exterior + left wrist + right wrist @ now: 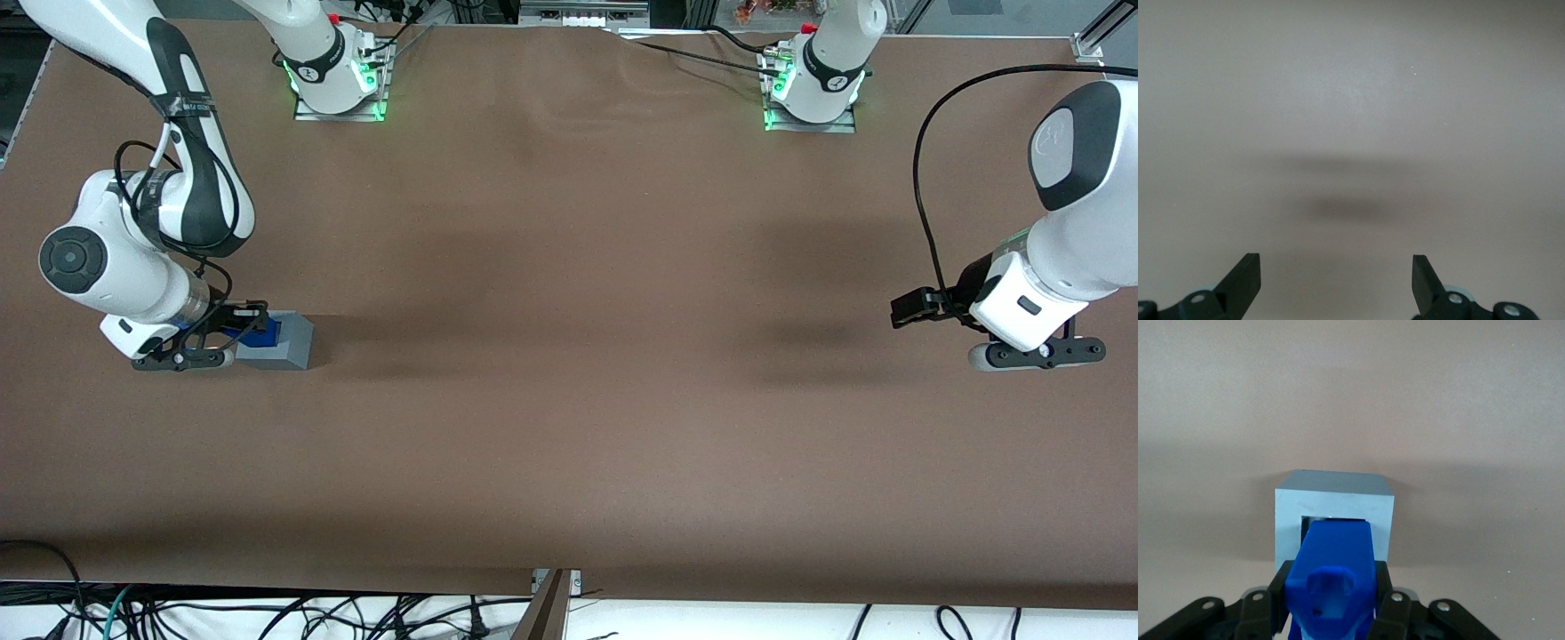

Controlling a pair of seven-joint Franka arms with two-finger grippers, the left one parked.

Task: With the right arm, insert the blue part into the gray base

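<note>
Now mid-insertion: gripper clamped on blue part, part's nose at recess mouth of gray base just ahead of fingertips; next needs straight push w/ alignment kept.

hand cut by frame edge, blue part hiding gray base recess

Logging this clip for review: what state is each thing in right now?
Small bright-blue plastic part: held, tip at the recess opening, not fully seated.
Light-gray plastic cube base: upright on the table, recess partly filled.
Right arm's black two-finger claw: shut on the blue part, above the base.
</note>
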